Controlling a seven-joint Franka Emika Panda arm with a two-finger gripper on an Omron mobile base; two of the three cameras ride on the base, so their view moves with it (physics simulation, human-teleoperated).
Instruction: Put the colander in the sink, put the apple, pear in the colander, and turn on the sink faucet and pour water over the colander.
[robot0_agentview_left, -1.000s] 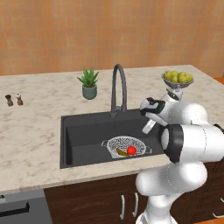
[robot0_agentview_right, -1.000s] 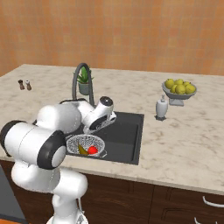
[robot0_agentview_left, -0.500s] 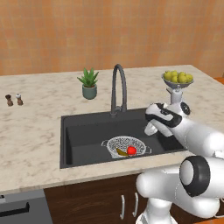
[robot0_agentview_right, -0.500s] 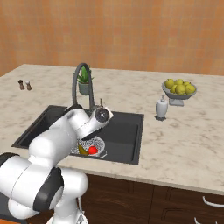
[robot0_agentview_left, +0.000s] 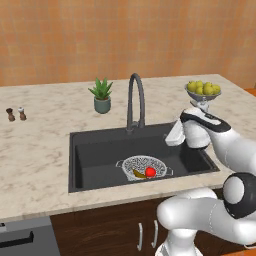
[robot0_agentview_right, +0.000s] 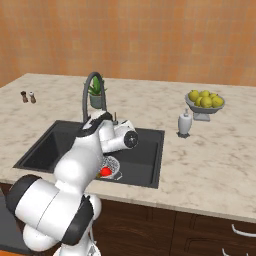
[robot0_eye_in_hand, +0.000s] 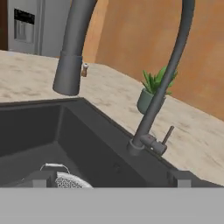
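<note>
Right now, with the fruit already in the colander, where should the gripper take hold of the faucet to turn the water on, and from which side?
Grip the thin lever at the faucet base, not the spout. In the hand view it sticks up as a slim rod on the far side of the base fitting, away from the sink. Probably best to come in over the basin with the open gripper, one fingertip on each side of the rod.

Apple and pear in colander — in sink, before faucet.

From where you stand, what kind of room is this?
Most likely a home kitchen: a dark grey recessed sink under a tall dark gooseneck faucet, set in a speckled stone counter, with a footed bowl of yellow-green fruit.
</note>
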